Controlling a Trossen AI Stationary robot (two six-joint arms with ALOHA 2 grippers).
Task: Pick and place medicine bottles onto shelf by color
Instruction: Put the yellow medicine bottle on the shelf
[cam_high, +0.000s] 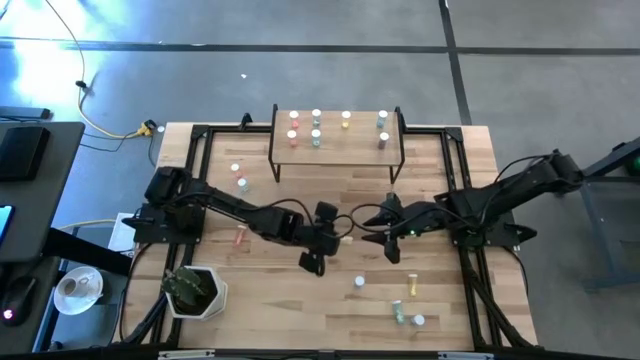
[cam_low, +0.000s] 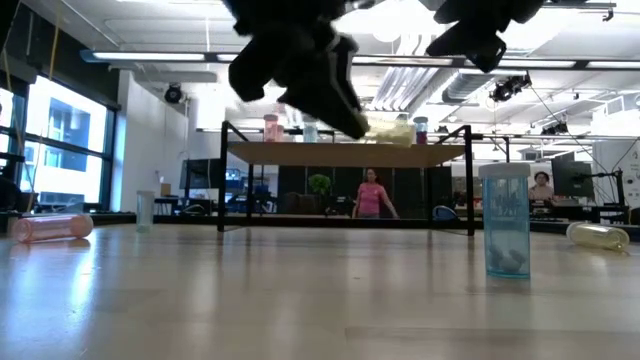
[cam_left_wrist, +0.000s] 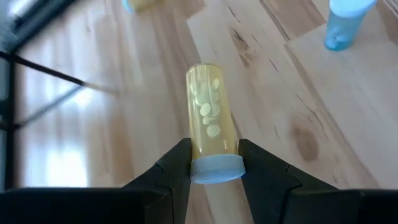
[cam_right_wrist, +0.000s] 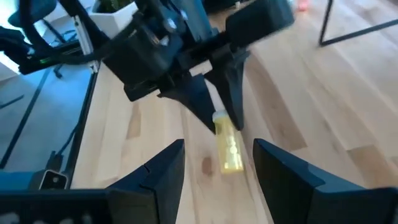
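My left gripper (cam_high: 341, 239) hangs over the middle of the table, shut on a yellow medicine bottle (cam_left_wrist: 208, 112) with a white cap. My right gripper (cam_right_wrist: 214, 167) faces it from the table's right, open, with nothing between its fingers; the yellow bottle (cam_right_wrist: 229, 148) hangs just in front of them. The shelf (cam_high: 335, 147) stands at the far edge on thin black legs. Red (cam_high: 294, 127), green (cam_high: 316, 130), yellow (cam_high: 346, 119) and blue-grey (cam_high: 382, 127) bottles stand on it. A blue bottle (cam_low: 505, 220) stands upright on the table near the front right. My left gripper pinches the yellow bottle at its white-capped end (cam_left_wrist: 216, 169) between its two fingers (cam_left_wrist: 174, 171). The fingers slant down from the table's left. The bottle's body sticks out past the fingertips toward my right gripper, about level in the low view and lifted clear of the table.
Loose bottles are scattered on the table: a pink one (cam_high: 238, 237) lying at the left, two (cam_high: 240, 178) farther back on the left, several (cam_high: 405, 300) near the front right. A white pot with a plant (cam_high: 195, 290) stands at the front left corner.
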